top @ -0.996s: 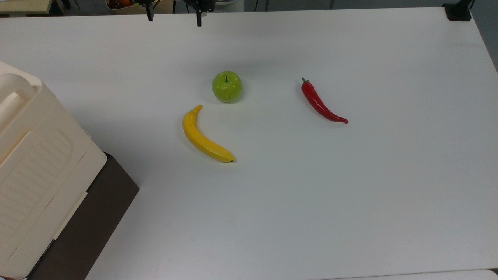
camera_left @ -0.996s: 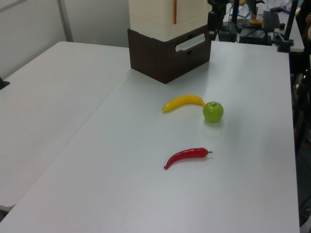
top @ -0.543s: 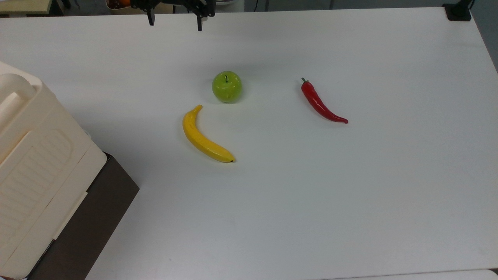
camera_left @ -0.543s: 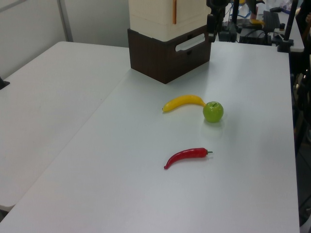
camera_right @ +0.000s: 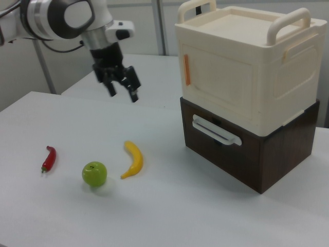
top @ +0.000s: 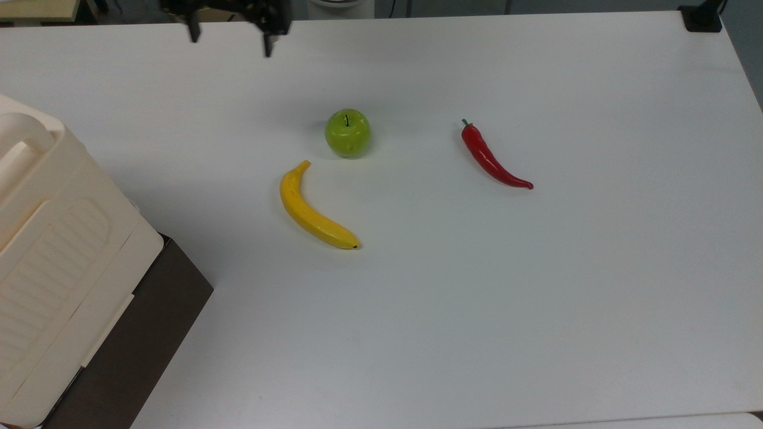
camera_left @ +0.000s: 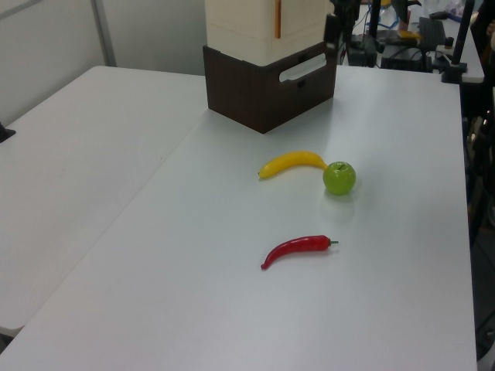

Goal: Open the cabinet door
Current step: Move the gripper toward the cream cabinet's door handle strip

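Sliding toward nine o'clock in the top view | black two-finger gripper (top: 229,43) spread, empty | apparently nearing closed flat cream plastic cabinet door (camera_right: 218,85)

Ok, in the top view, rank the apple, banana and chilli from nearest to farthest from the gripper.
Measured from the gripper at the top view's upper left:
1. Apple, below and to the right of it.
2. Banana, further down, just left of the apple.
3. Chilli, far off toward the top view's right.
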Action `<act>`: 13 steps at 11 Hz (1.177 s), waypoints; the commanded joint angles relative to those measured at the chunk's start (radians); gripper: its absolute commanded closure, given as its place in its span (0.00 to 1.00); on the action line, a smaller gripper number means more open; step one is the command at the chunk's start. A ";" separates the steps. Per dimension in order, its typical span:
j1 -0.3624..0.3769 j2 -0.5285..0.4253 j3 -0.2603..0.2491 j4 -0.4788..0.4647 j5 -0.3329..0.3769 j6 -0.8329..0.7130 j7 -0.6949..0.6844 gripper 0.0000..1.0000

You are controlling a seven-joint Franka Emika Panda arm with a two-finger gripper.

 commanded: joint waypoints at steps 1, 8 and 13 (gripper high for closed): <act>-0.065 0.049 -0.002 0.049 -0.012 0.133 0.076 0.00; -0.136 0.175 -0.010 0.114 -0.084 0.508 0.195 0.00; -0.122 0.223 -0.010 0.115 -0.153 0.672 0.274 0.03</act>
